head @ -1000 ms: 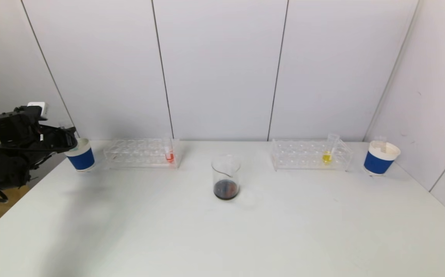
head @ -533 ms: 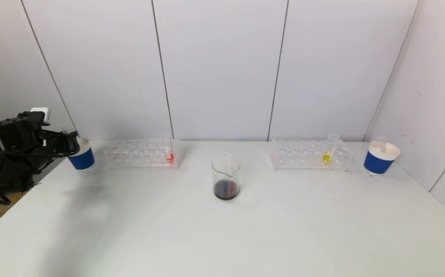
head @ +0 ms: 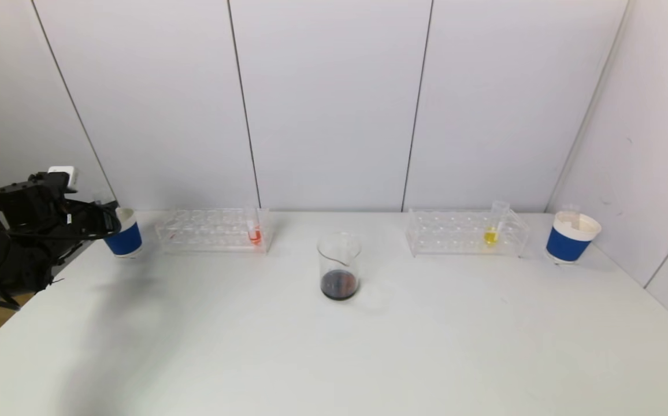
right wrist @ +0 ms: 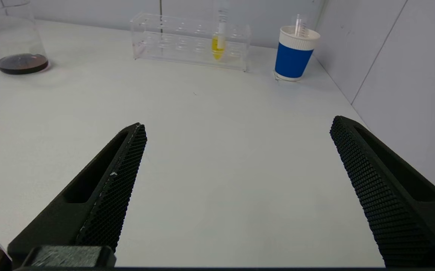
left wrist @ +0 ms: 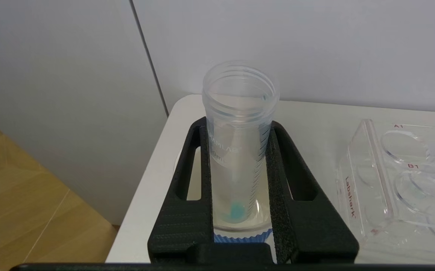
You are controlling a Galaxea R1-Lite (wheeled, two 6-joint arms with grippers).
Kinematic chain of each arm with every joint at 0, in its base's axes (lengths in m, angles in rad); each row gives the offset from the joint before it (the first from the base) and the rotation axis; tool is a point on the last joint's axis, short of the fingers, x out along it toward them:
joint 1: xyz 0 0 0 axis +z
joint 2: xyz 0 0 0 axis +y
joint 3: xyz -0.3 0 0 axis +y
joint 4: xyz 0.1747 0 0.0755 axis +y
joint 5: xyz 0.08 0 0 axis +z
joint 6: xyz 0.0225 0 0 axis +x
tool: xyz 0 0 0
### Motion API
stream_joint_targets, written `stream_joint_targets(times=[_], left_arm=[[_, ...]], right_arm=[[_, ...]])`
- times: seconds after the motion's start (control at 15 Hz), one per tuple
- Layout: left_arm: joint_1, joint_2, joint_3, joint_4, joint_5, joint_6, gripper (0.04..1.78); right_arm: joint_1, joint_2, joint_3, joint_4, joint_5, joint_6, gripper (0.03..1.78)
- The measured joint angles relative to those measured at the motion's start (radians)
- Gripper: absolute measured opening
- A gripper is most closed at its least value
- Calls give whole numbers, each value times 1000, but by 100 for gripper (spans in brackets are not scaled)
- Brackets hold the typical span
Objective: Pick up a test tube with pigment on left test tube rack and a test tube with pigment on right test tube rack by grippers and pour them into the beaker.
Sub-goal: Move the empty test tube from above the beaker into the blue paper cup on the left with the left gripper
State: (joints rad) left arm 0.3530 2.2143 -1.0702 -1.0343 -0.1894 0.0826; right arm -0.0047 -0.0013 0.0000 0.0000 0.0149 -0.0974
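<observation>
At the table's far left my left gripper (head: 106,219) is shut on a clear test tube (left wrist: 240,113) with only a blue trace at its tip (left wrist: 235,211). It holds the tube upright over the mouth of a blue paper cup (head: 123,238). The left rack (head: 212,231) holds a tube with red pigment (head: 254,234). The right rack (head: 464,234) holds a tube with yellow pigment (head: 491,234). Between the racks, the beaker (head: 340,266) has dark liquid at its bottom. My right gripper (right wrist: 238,126) is open over bare table, out of the head view.
A second blue cup (head: 571,237) with a used tube in it stands right of the right rack, near the side wall. The table edge (left wrist: 142,210) drops to the floor just beside the left cup. A wall runs close behind the racks.
My left arm has come down a little with the tube, bringing it lower over the left blue cup. Nothing else has moved.
</observation>
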Motion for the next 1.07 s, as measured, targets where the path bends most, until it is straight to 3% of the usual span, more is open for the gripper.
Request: stream_joint_targets(times=[1.07], left_arm=[[1, 1, 1, -5, 1, 1, 44]], right_arm=[[0, 0, 0, 0, 0, 0, 177]])
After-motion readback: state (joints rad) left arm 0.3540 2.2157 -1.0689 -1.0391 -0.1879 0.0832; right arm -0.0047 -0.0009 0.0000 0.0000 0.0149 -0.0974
